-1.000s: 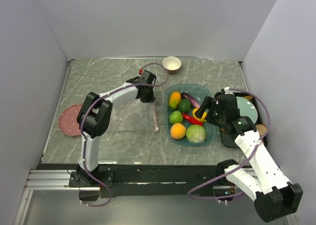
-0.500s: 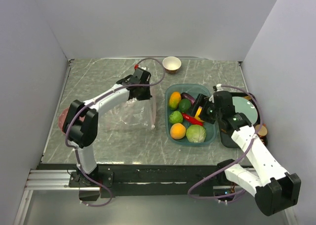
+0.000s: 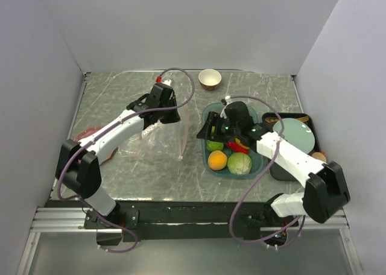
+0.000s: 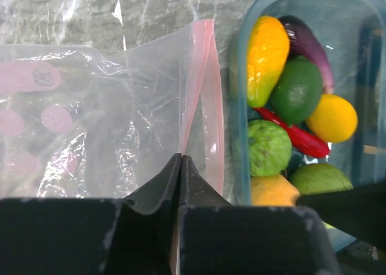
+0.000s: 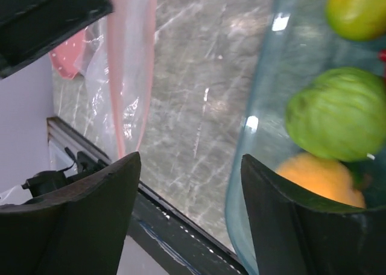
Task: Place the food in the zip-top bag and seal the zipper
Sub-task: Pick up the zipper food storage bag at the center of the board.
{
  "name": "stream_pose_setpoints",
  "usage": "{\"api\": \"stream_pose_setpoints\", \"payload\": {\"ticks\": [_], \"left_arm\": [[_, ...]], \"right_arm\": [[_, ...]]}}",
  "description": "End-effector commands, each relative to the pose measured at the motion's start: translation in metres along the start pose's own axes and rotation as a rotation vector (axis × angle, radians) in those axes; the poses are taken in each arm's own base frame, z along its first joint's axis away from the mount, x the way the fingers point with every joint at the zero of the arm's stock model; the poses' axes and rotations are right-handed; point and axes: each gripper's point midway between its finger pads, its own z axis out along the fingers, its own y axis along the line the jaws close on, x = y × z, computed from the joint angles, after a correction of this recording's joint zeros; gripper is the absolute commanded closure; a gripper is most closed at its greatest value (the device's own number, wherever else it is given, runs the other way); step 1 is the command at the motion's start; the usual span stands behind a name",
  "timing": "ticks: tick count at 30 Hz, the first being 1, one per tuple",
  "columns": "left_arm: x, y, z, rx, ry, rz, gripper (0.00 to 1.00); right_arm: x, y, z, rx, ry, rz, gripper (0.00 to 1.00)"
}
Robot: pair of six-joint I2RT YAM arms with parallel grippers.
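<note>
My left gripper is shut on the mouth edge of the clear zip-top bag and holds that edge up off the table. In the left wrist view the fingertips pinch the film where the pink zipper runs down to them. The food lies in a teal tray: an orange, cabbage, lime, lemon, chili and eggplant. My right gripper hangs open and holds nothing over the tray's left rim, with the zipper to its left.
A cream-and-brown bowl stands at the back. A pink plate lies at the left, partly under the bag and arm. A black tray with a teal plate sits at the right. Grey walls close in three sides.
My left gripper closed on the bag and lifted its edge, drawing it left. My right arm swung left across the tray to its left rim, jaws narrowing slightly.
</note>
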Motion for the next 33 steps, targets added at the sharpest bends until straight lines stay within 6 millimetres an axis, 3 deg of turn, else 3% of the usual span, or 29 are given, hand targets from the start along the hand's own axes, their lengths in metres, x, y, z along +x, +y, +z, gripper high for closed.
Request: {"api": "stream_pose_setpoints", "payload": {"ticks": [1, 5, 6, 10, 24, 28, 29, 30, 32, 33], "left_arm": [[-0.007, -0.012, -0.018, 0.064, -0.036, 0.025, 0.94], [-0.005, -0.013, -0.022, 0.082, -0.039, 0.023, 0.94], [-0.002, -0.013, -0.021, 0.090, -0.033, 0.020, 0.94], [0.006, -0.010, -0.019, 0.093, -0.020, 0.007, 0.94], [0.008, -0.015, -0.033, 0.141, -0.038, -0.011, 0.94], [0.012, -0.014, -0.034, 0.143, -0.033, -0.011, 0.94], [0.013, -0.013, -0.034, 0.140, -0.031, -0.013, 0.93], [0.014, -0.012, -0.034, 0.134, -0.028, -0.013, 0.93], [0.011, -0.011, -0.034, 0.125, -0.036, -0.013, 0.89], [0.010, -0.009, -0.035, 0.113, -0.037, -0.011, 0.87]], "right_arm": [[-0.019, 0.043, 0.012, -0.140, -0.037, -0.009, 0.28], [-0.020, 0.054, 0.027, -0.174, -0.019, -0.010, 0.29], [-0.016, 0.054, 0.032, -0.182, 0.004, 0.004, 0.37], [-0.020, 0.069, 0.038, -0.243, 0.008, 0.013, 0.38], [-0.013, 0.049, 0.073, -0.168, 0.055, 0.041, 0.43], [-0.014, 0.054, 0.074, -0.201, 0.056, 0.035, 0.61], [-0.014, 0.054, 0.076, -0.201, 0.061, 0.034, 0.77], [-0.014, 0.056, 0.076, -0.207, 0.065, 0.029, 0.85], [-0.016, 0.057, 0.076, -0.202, 0.057, 0.033, 1.00], [-0.017, 0.055, 0.076, -0.197, 0.048, 0.040, 1.00]]}}
